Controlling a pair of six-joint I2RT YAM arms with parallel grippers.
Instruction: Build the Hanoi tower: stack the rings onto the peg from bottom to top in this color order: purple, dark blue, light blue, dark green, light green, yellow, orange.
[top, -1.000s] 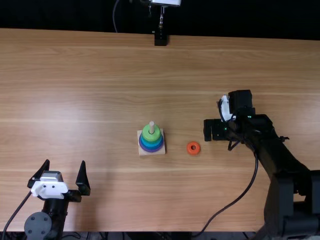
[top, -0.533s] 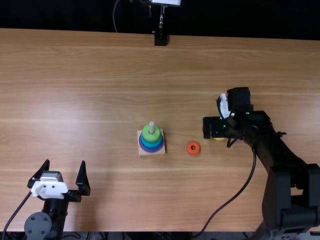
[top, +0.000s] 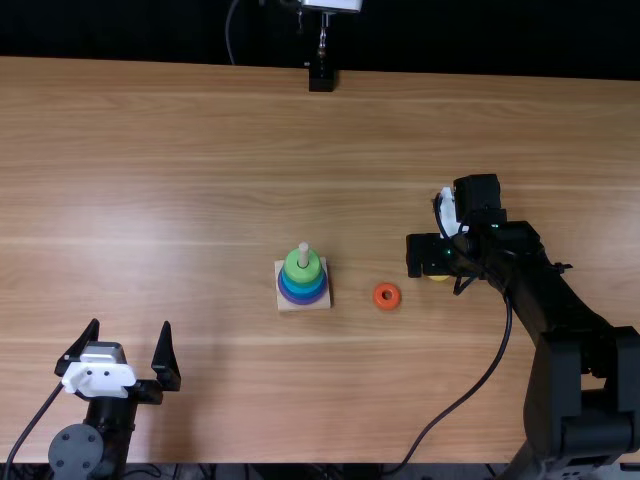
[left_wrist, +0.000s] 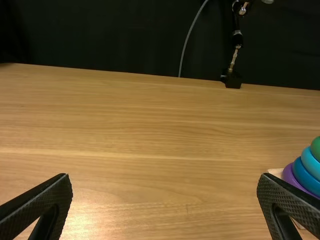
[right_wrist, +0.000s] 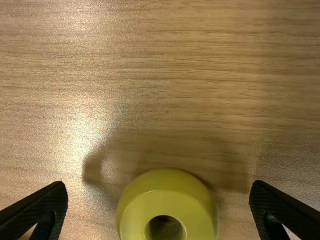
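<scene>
Top view rings (top: 303, 290): we think five done, purple to light green, on pale wooden peg (top: 303, 252).
Shiny round yellow ring (right_wrist: 167, 197): next, on table (top: 150, 200) between right gripper's (right_wrist: 159, 185) spread fingers.
Round orange ring (top: 379, 298): last, on table.
Left gripper (left_wrist: 164, 177): fingers apart.

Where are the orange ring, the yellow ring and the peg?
Orange ring (top: 378, 297), top view: rim left of its hole.
Yellow ring (right_wrist: 167, 202), right wrist view: face beside its hole.
Peg (top: 303, 255), top view: exposed upper part.

Bright glare on table (top: 130, 235); soft shadow beside yellow ring (right_wrist: 167, 202).
</scene>
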